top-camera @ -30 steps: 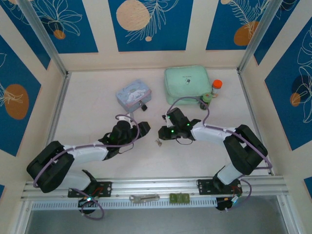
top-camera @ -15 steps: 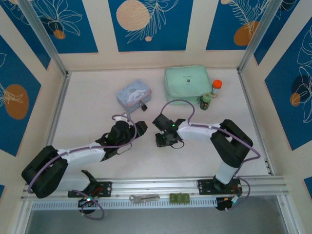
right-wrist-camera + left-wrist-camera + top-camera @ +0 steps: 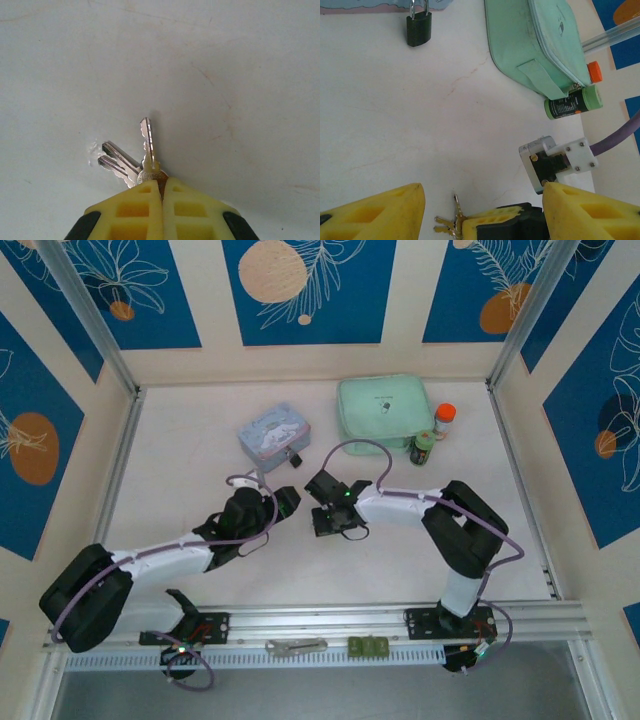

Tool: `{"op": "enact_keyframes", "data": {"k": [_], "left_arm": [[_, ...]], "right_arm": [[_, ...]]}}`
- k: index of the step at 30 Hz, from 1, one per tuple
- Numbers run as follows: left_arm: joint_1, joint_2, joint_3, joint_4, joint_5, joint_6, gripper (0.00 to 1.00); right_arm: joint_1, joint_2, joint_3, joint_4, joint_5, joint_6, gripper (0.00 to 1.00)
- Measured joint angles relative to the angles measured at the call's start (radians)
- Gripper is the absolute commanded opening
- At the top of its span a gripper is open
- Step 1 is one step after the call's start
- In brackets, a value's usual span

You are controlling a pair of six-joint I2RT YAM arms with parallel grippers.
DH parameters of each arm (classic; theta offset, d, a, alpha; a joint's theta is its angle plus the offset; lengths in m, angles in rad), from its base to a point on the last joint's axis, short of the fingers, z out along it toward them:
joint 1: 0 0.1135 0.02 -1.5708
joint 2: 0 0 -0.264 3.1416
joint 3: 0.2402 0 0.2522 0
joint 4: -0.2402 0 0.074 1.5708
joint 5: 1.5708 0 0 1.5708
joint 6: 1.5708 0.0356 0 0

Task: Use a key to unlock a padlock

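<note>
Padlock — small, dark, squarish body with rounded lower corners and a thin silver U-shaped shackle. Lying on the pale, faintly scuffed surface, shackle end up against the edge of the pale blue tin, well apart from both grippers.

Key — thin, flat, silvery, toothed along one side. Pinched at its head by the right gripper, blade pointing straight out from the tips. Two more keys of the same bunch splayed off to one side, resting on the surface. Yellow, ribbed, foam-like pads pressed fully together, with only the key's head between them.

Left gripper spread fairly wide, blocky yellow pads well apart, nothing held. Aimed over the surface toward the padlock, with the right gripper and its keys just in front.

Farther back: a soft mint-green zipped pouch with rounded corners. Beside it, a small green cylindrical bottle and an orange cap.
</note>
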Motion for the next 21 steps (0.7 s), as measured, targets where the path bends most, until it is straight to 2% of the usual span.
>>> {"op": "enact_keyframes", "data": {"k": [5,12,21], "left_arm": [[0.000,0.006,-0.005,0.011,0.002,-0.031,0.63],[-0.004,0.100,-0.006,0.108,0.024,-0.094,0.62],[-0.049,0.236,-0.006,0.236,0.069,-0.159,0.59]], "right_arm": [[-0.016,-0.058,-0.096,0.111,-0.007,-0.033,0.00],[-0.077,-0.163,-0.251,0.247,-0.041,-0.071,0.00],[-0.087,-0.195,-0.292,0.309,-0.067,-0.086,0.00]]}}
